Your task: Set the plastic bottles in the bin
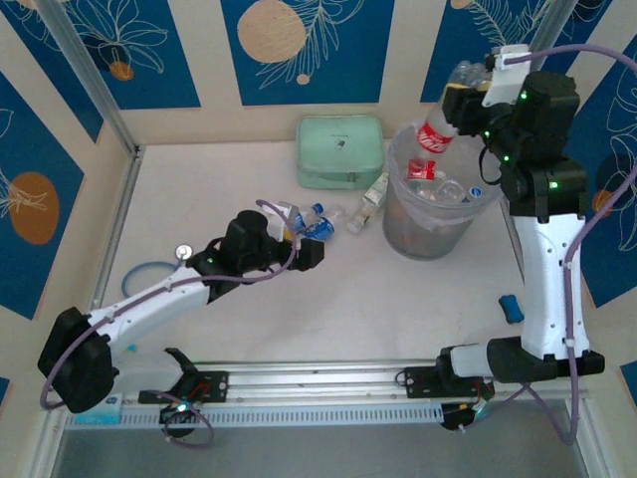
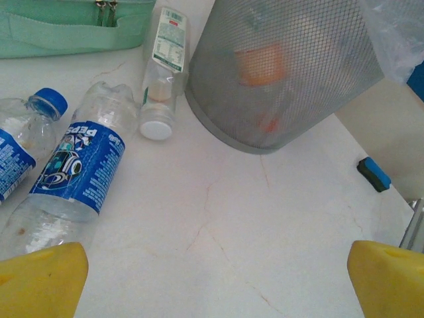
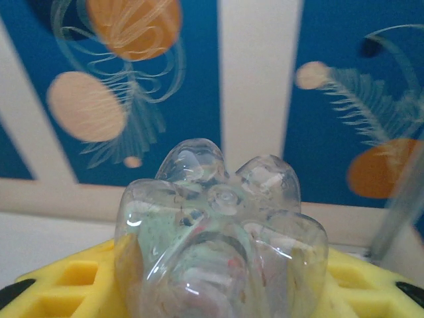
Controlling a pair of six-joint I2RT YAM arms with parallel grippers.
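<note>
Bottle with red label (image 1: pixel 436 132) hangs cap-down over bin (image 1: pixel 428 234), far right; right gripper (image 1: pixel 466 100) clamped near its base, so release should drop it among bottles already inside; left gripper (image 2: pixel 215 281) low over table centre, jaws spread wide and empty, Pepsi bottle (image 2: pixel 79 172) lying flat just beyond, likely next pick; white-capped bottle (image 2: pixel 162 79) lies just beside bin foot; mint-green case (image 1: pixel 340 149) beyond, not for bin.
</note>
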